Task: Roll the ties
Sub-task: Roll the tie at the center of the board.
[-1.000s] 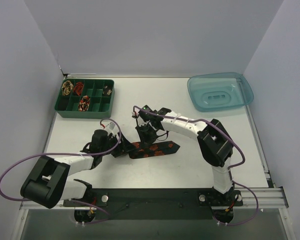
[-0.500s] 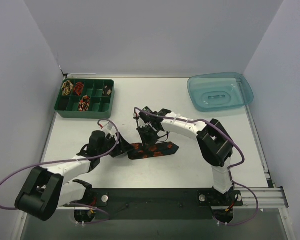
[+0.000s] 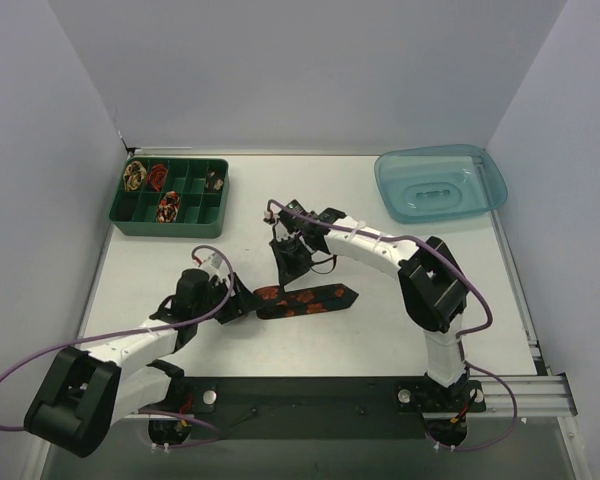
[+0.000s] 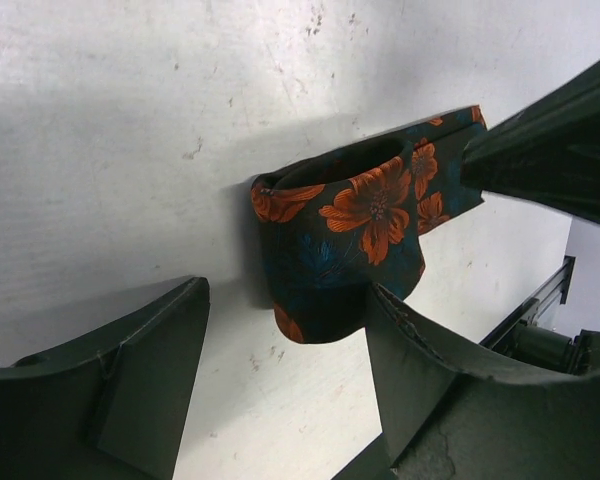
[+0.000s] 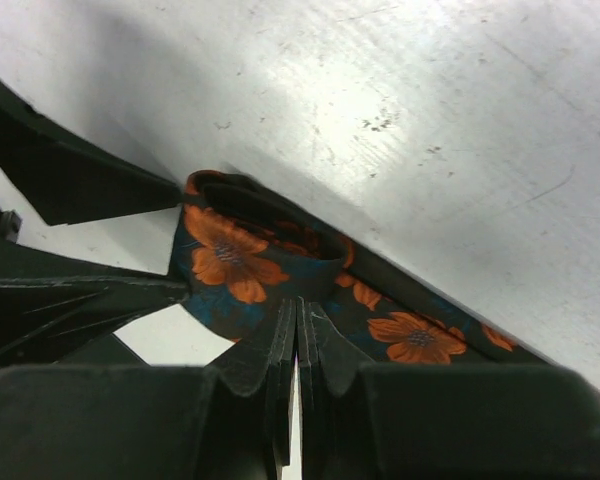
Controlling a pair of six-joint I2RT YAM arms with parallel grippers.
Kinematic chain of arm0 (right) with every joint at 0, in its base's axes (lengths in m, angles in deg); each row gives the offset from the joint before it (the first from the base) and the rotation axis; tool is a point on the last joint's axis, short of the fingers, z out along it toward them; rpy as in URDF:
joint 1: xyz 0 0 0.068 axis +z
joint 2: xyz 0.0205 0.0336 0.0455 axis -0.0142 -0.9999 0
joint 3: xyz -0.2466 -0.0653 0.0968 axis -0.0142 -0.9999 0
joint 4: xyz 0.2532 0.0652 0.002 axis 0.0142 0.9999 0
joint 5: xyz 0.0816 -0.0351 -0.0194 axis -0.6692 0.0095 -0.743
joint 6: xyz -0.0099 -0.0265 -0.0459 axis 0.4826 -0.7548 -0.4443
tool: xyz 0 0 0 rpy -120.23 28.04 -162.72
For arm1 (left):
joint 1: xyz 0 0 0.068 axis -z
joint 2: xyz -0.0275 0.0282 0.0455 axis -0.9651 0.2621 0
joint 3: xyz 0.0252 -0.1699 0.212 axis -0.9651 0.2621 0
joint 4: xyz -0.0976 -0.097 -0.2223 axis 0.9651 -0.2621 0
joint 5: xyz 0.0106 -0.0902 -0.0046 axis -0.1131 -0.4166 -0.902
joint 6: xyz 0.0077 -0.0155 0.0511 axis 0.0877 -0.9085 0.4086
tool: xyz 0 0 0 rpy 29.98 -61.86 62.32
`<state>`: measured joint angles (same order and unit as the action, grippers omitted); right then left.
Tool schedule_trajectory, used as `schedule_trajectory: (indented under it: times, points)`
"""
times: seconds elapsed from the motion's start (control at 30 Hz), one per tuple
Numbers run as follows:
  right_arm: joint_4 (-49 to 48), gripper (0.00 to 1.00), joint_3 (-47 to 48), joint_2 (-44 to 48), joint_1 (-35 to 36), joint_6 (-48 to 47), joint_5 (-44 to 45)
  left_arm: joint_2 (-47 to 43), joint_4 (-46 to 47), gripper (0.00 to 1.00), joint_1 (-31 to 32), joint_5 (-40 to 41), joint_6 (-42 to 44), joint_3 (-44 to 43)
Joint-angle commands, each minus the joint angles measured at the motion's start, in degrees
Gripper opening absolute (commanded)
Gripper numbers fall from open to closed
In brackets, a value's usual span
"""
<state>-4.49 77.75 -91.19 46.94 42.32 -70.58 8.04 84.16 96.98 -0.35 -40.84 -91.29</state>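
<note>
On the tabletop (image 3: pixel 280 200), only one loop of the floral tie (image 4: pixel 360 230) is formed; left claw (image 4: pixel 285 300) is held apart, right claw (image 5: pixel 298 312) closed.

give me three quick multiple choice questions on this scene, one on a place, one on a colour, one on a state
1. The green tray sits at the table's: A far left corner; B far right corner; C near edge.
2. The flowers on the floral tie are: A white; B orange; C yellow.
3. The left gripper is: A shut on the tie; B shut on nothing; C open.
Answers: 1 A, the top view shows it far left; 2 B, both wrist views show orange blooms; 3 C, its fingers stand wide apart at the tie's fold.
</note>
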Motion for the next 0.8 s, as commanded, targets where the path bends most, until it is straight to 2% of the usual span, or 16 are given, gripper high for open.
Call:
schedule_trajectory:
  times: [0.0,0.4,0.77]
  points:
    - [-0.03,0.04,-0.43,1.09,1.33,0.70,-2.00,3.76,7.47,0.73,0.15,-0.51,-1.75,-0.36]
    - [-2.14,0.04,-8.25,0.91,2.47,1.40,0.28,8.77,12.13,0.73,0.15,-1.74,-2.37,-1.60]
    - [-2.50,0.04,-8.52,-0.85,2.04,1.58,1.87,15.36,25.48,0.73,0.50,-3.49,-3.16,0.60]
